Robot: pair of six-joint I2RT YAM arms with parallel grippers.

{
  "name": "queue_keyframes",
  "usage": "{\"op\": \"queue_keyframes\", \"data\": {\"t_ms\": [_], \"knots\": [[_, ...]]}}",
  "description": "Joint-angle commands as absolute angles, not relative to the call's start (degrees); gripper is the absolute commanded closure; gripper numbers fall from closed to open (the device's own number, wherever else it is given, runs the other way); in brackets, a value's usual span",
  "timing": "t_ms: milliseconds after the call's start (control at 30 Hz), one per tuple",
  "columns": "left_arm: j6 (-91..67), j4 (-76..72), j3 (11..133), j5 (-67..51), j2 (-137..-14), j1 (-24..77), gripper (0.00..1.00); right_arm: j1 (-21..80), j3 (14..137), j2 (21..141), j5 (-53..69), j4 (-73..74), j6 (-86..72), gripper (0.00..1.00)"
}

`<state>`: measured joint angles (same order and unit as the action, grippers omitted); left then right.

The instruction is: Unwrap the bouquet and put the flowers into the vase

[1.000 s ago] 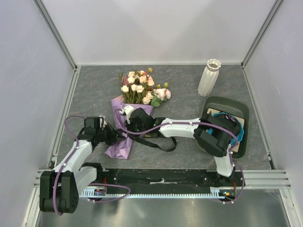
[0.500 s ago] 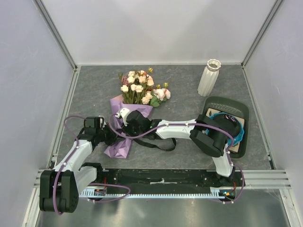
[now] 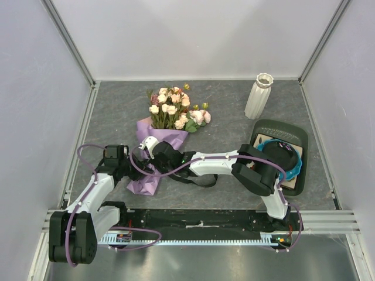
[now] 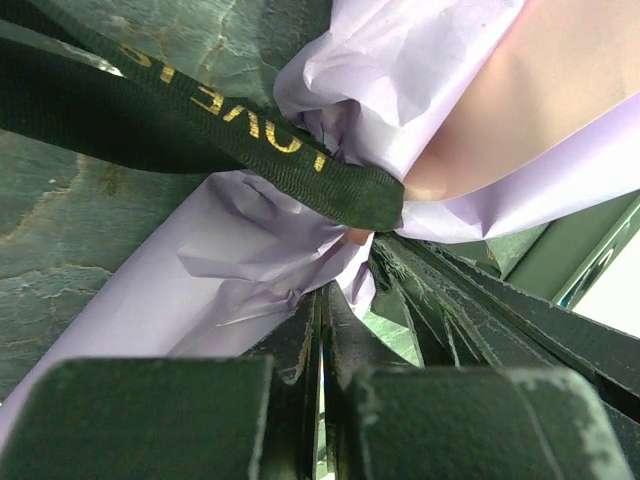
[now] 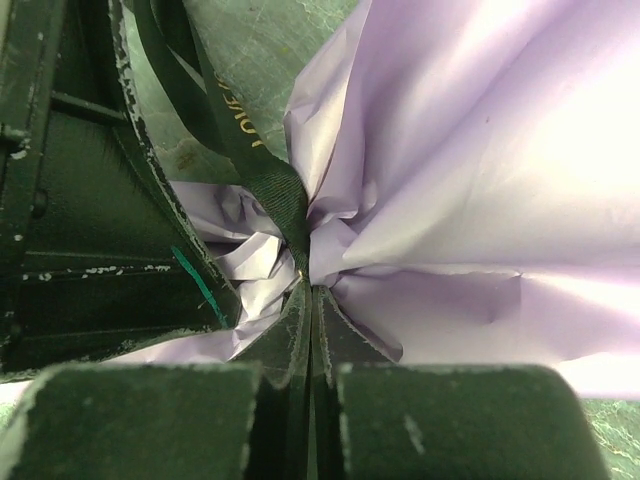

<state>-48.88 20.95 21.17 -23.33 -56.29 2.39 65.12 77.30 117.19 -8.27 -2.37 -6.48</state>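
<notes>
- The left arm [image 3: 94,193] reaches a short way forward and to the right from its base, staying low, with the elbow bent.
- The left gripper [image 4: 322,300] has its fingers pressed flat together, no gap showing.
- The right arm [image 3: 222,164] folds at the elbow and stretches its forearm far across to the left.
- The right gripper [image 5: 308,295] is clamped tight too, tips meeting.
- The two grippers sit close beside each other.

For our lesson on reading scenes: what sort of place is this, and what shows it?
Probably a robot test cell, not a home: a left arm and right arm bolted to a rail, and plain white panels around a grey table holding a bouquet and vase.
</notes>
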Motion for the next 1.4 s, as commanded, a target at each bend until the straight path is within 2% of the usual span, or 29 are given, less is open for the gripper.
{"op": "queue_keyframes", "data": {"t_ms": [0,267,567,700,867,1033,1367], "knots": [[-50.27,25.66,21.36,-14.59,-56.69,2.29,0.98,64.86,76.21,114.18,-12.3,-3.86,-8.78,1.0],[-50.89,26.19,21.44,-12.66,-57.04,2.29,0.98,65.04,67.15,106.44,-19.42,-14.76,-13.09,1.0],[-50.62,25.84,21.45,-14.59,-56.16,2.29,0.98,65.04,63.2,102.14,-16.87,-16.34,-14.24,1.0],[-51.5,26.02,21.09,-13.28,-55.02,2.29,0.98,64.6,56.36,96.34,-16.26,-24.59,-16.34,1.0],[-52.29,26.01,21.01,-11.6,-54.84,2.29,0.98,64.6,54.15,91.07,-19.5,-27.94,-18.98,1.0],[-52.64,25.75,20.48,-10.2,-55.28,2.29,0.98,64.6,56.77,87.19,-20.74,-27.6,-17.67,1.0],[-53.61,25.31,19.86,-8.35,-55.28,2.29,0.98,64.6,72.75,80.52,-26.8,-18.29,-8.18,1.0]]}}
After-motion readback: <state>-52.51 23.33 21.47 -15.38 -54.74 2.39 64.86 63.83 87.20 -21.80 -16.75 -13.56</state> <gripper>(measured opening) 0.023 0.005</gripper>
